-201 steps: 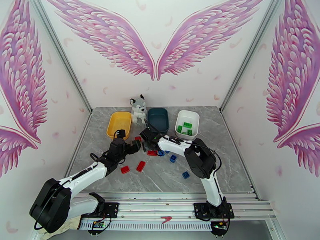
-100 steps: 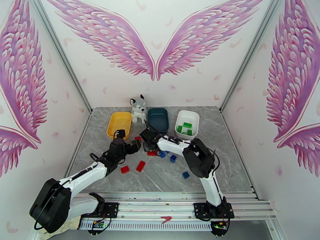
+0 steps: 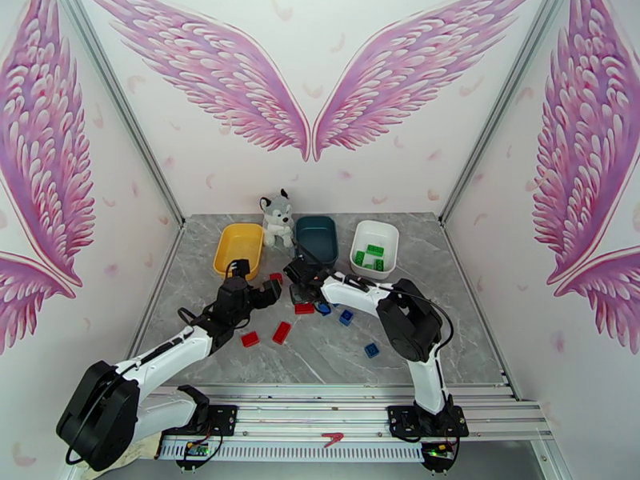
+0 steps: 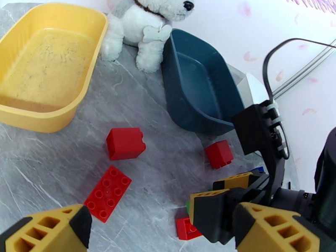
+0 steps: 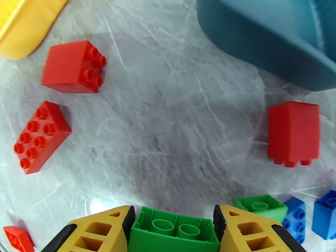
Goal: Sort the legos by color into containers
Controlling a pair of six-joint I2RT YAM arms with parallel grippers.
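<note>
Two yellow fingers (image 5: 101,229) of the right gripper (image 5: 173,225) are clamped on a green brick (image 5: 172,237), one against each side. The left gripper (image 4: 157,232) is spread wide and holds nothing, above a flat red brick (image 4: 108,192). The dark teal tray (image 5: 269,38) lies just beyond the held brick. The white tray (image 3: 374,232), holding other green bricks (image 3: 370,256), sits further right.

Overhead camera looks down from behind; both wrist cameras sit low over the table (image 3: 320,358), sharing the teal tray (image 4: 197,89).
</note>
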